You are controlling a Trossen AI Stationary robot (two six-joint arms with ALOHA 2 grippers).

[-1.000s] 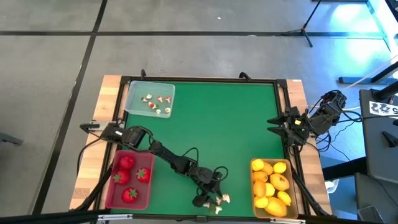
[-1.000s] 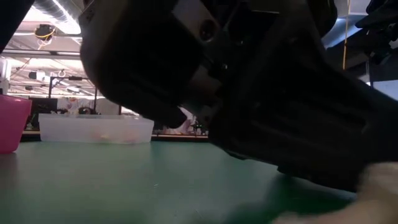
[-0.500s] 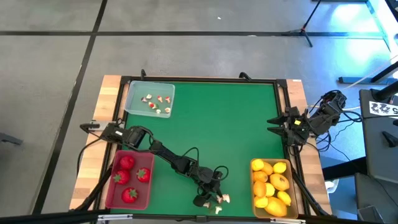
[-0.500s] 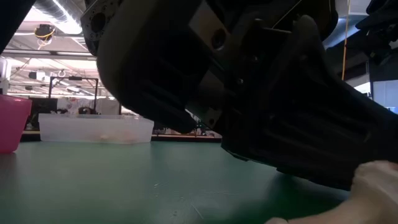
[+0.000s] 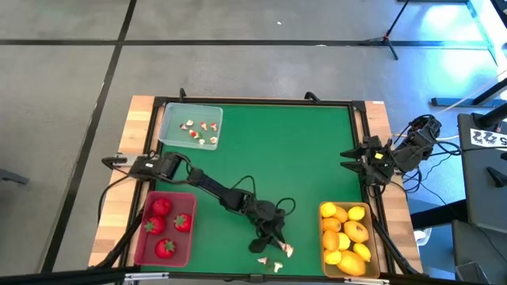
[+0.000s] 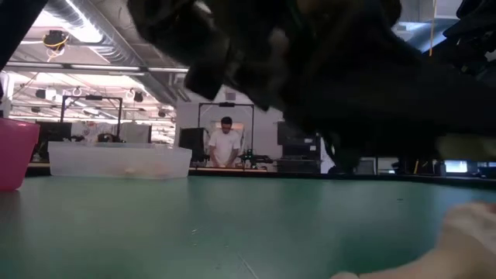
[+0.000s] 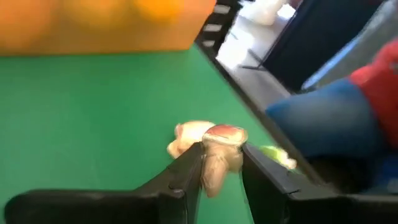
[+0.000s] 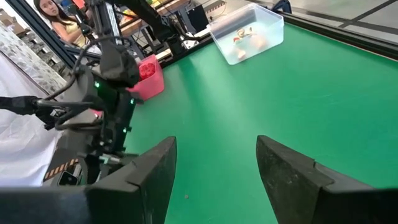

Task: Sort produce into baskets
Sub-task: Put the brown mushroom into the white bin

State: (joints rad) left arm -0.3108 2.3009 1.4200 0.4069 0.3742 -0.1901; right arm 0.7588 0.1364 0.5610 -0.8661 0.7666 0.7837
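Observation:
My left gripper (image 5: 269,235) hangs over the table's near middle, shut on a small white-and-red bit (image 7: 219,140). Three more bits (image 5: 276,259) lie on the green mat just nearer than it, and one shows behind the fingers in the left wrist view (image 7: 186,134). The clear tray (image 5: 190,125) at the far left holds several bits. The pinkish-red tray (image 5: 165,228) at the near left holds tomatoes. The tan-yellow tray (image 5: 346,236) at the near right holds yellow and orange lemons. My right gripper (image 5: 356,162) waits open at the right edge. My left gripper pinches the white-and-red bit between its two fingers (image 7: 189,168), which are on its pale lower part (image 7: 216,171). Its red-topped cap (image 7: 225,134) stands out beyond the fingertips. The fingers slant down from the table's left. The bit is lifted clear of the mat.
The green mat (image 5: 285,158) is bare between the trays but for the small bits. A raised black frame (image 5: 363,127) borders the mat. In the low view the clear tray (image 6: 120,161) and the pink tray (image 6: 15,151) stand far off, and a person stands in the room behind.
My left gripper has risen from the mat and drawn a little toward the far edge, uncovering a bit that lay under it. The other bits on the mat have stayed where they were.

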